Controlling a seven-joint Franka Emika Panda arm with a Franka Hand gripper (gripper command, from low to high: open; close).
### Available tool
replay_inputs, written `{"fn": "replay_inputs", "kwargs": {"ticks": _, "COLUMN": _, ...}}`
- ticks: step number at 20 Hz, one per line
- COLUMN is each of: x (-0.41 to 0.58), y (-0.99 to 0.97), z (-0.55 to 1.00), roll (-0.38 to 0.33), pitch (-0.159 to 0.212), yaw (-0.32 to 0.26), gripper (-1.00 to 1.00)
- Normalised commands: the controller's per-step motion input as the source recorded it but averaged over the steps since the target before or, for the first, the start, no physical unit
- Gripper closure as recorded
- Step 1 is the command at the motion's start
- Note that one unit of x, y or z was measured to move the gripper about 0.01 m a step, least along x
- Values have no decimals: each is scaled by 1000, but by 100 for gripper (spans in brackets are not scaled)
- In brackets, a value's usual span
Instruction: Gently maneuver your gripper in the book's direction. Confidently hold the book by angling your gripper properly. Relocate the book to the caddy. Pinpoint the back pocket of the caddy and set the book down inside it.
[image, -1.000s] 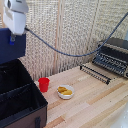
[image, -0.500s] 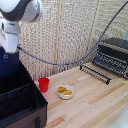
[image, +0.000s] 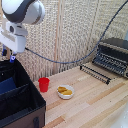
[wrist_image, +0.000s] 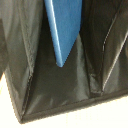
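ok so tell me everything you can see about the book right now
The book is a thin blue hardcover with a smooth, slightly glossy cover. In the wrist view it is corner-down inside the black fabric caddy, between its soft walls, with the lowest corner looking just short of the floor. In the exterior view a blue patch shows inside the caddy's rear compartment below the gripper. The fingers are opening and no longer clamped on it.
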Motion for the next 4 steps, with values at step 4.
{"fn": "replay_inputs", "kwargs": {"ticks": 4, "x": 228, "y": -328, "z": 43, "roll": 38, "pitch": -14, "yaw": 283, "gripper": -100}}
